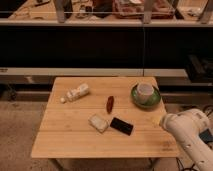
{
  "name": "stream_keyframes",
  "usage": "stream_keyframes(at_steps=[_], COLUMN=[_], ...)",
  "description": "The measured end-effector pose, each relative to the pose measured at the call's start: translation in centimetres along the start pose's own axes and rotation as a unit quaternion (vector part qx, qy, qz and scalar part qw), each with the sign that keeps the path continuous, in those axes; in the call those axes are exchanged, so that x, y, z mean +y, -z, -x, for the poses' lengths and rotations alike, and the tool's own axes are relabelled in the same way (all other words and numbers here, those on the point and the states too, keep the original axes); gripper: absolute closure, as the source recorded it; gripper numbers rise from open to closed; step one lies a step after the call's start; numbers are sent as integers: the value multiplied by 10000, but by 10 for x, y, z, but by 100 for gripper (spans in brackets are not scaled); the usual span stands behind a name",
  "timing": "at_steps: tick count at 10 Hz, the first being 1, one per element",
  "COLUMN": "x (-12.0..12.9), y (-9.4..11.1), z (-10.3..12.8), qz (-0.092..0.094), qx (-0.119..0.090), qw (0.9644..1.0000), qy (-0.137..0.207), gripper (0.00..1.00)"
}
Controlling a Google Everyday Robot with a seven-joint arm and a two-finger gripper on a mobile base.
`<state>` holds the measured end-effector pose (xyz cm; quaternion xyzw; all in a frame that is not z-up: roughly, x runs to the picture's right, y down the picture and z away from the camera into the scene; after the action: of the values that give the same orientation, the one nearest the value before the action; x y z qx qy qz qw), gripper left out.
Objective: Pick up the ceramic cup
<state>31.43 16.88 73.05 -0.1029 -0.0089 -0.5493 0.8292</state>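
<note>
Hand [156,120] is over the right side of the worktop [70,135], toward the front-right corner. It's at the end of the white arm [189,131], which comes in from the bottom-right of the view. Only a pale tip shows past the bulky arm casing. Apart or together: can't tell. Touching the wood or above it: can't tell either.

Ceramic cup [145,91] is behind the hand & a bit to the left, at the back-right of the worktop, well apart from the hand. It's small, white, round & upright, w/ its mouth facing up. It sits inside the green dish [135,98], which is wider than the cup, so green rim shows round it. The dish is near the rear-right corner.

Left of the hand, approx. mid-worktop, a black flat item [121,126] lies at an angle. Just beside it on the left is a pale squarish block [98,123]. The two are very close; touching or not, can't tell. Behind them lies a small red-brown piece [109,103], apart from both. Further left & back, a white bottle-like thing [77,93] lies on its side, narrow end toward the left edge.

The worktop is light wood planks on a speckled floor [20,125]. Behind it a long dark bench [100,45] runs across the view, w/ clutter on top that I can't make out.
</note>
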Motion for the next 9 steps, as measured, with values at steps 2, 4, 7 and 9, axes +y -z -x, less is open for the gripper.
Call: stream_keyframes(at_steps=[2, 4, 7, 9], x=[-16, -25, -44, -55], y=[1, 0, -15, -25], z=[-25, -46, -74, -89], qz=[-186, -303, -453, -530], qx=[258, 439, 617, 678], qw=[9995, 9985, 9971, 9963], qy=[-24, -76, -11, -5], gripper=[26, 26, 26, 26])
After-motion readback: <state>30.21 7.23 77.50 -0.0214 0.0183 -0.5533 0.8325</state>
